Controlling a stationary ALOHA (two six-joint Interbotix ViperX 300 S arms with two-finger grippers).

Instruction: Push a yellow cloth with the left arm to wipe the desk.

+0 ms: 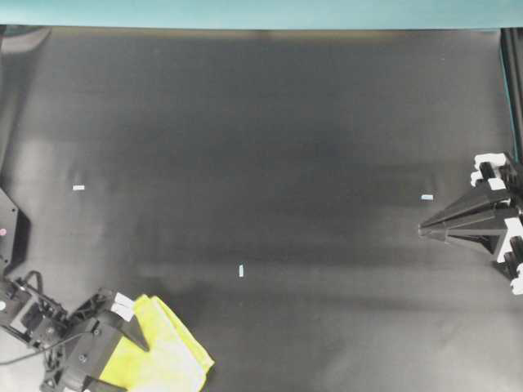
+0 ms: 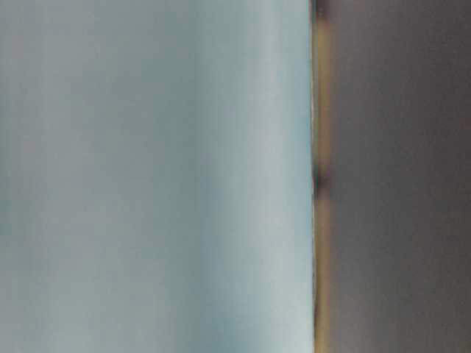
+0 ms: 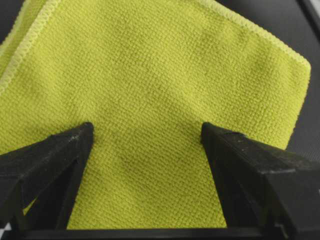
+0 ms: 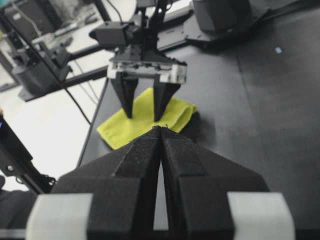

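The yellow cloth [image 1: 169, 357] lies folded on the black desk [image 1: 261, 139] at the near left corner. My left gripper [image 1: 140, 328] is open, and both pointed fingertips stand down on the cloth. In the left wrist view the cloth [image 3: 160, 70] fills the frame and spans the gap of the gripper [image 3: 147, 131], with nothing clamped. My right gripper [image 1: 422, 231] is shut and empty at the right edge, far from the cloth. The right wrist view shows its closed tips [image 4: 161, 129], the cloth [image 4: 127, 127] and the left gripper [image 4: 145, 114] beyond.
Small white tape marks lie at the left [image 1: 78, 188], middle [image 1: 242, 271] and right [image 1: 426, 198]. A teal strip [image 1: 261, 12] runs along the far edge. The cloth lies close to the desk's near edge. The table-level view is blurred.
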